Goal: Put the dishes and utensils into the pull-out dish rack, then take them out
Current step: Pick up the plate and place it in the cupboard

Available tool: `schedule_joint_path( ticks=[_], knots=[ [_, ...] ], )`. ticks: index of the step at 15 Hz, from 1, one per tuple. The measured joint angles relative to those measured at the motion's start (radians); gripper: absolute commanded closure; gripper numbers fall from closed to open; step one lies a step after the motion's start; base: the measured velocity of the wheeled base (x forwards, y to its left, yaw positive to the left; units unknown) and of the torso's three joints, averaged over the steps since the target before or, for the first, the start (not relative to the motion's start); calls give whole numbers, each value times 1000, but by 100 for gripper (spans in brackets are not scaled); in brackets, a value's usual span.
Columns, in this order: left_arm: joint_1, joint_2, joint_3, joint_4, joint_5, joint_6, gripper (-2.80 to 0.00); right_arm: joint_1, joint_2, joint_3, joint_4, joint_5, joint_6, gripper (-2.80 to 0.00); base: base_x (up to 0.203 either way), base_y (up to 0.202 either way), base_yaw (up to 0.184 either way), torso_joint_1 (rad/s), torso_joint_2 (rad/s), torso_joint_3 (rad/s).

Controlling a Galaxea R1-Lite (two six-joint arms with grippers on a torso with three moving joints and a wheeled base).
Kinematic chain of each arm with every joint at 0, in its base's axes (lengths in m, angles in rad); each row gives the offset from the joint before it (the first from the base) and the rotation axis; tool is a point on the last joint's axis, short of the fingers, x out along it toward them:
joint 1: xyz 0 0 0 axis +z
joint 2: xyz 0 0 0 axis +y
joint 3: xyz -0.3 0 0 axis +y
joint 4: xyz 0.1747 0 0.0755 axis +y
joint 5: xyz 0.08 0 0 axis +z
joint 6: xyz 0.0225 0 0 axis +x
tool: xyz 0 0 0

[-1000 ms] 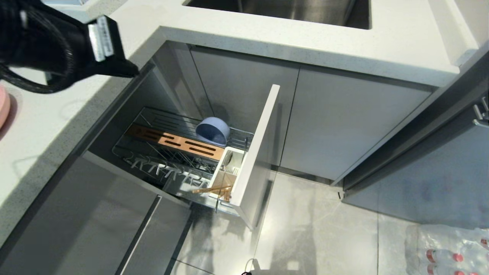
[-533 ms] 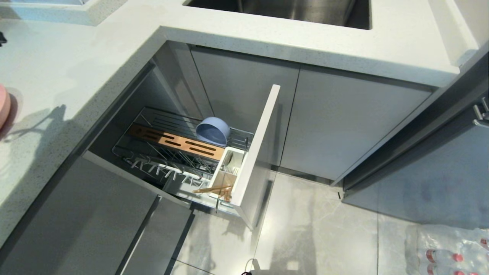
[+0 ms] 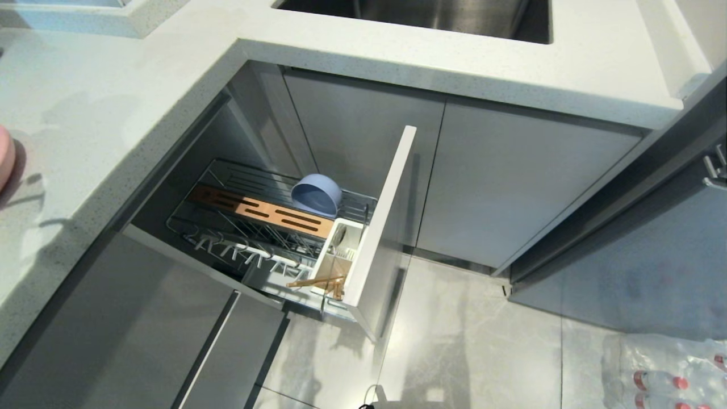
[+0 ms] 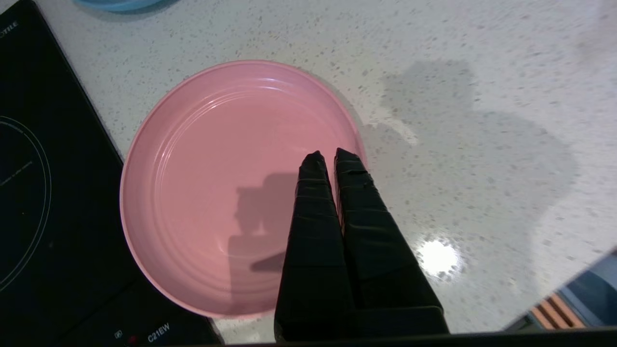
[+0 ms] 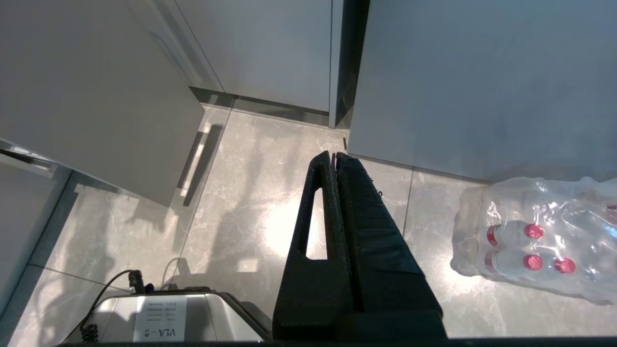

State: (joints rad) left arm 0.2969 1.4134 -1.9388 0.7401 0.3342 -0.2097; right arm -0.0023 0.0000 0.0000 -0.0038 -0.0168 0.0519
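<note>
Gone from the head view since a second ago is the left arm, which was filling the upper left corner over the countertop (image 3: 113, 113); only its faint shadow is now lying on the speckled white surface. The left gripper (image 4: 330, 156) is showing in its wrist view, hanging above the salmon-pink plate (image 4: 217, 183) with its two black fingers pressed together and holding nothing, the tips sitting over the plate's rim on the side away from the black cooktop (image 4: 43, 193). The plate is lying flat on the countertop, just beside the cooktop, and a sliver of it is peeking in at the left edge of the head view. The pull-out dish rack (image 3: 375, 227) is standing drawn out from under the countertop, its tall pale front panel facing the floor tiles. Inside it, the blue-grey bowl (image 3: 316, 194) is resting tilted on its side by the wooden slotted insert (image 3: 261, 211), and the chopsticks (image 3: 315, 281) are leaning out of the white cutlery holder (image 3: 338, 255). The right gripper (image 5: 333, 156) is hanging idle above the floor, fingers closed together and empty, near a wrapped pack of bottles (image 5: 535, 241).
</note>
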Motion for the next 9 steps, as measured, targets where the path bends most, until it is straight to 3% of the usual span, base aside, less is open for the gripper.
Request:
schedule_joint_path(
  ticks=[4, 5, 6, 9],
  knots=[
    [10, 51, -1, -2, -44, 8, 0, 0, 0, 0, 0, 0, 0, 0, 0, 0, 0, 0, 0, 0],
    [6, 59, -1, -1, -57, 9, -97, 0, 0, 0, 0, 0, 0, 0, 0, 0, 0, 0, 0, 0],
    [4, 65, 1, 2, -60, 9, -280, 0, 0, 0, 0, 0, 0, 0, 0, 0, 0, 0, 0, 0],
    [3, 88, 2, 2, -59, 9, -280, 0, 0, 0, 0, 0, 0, 0, 0, 0, 0, 0, 0, 0]
  ],
)
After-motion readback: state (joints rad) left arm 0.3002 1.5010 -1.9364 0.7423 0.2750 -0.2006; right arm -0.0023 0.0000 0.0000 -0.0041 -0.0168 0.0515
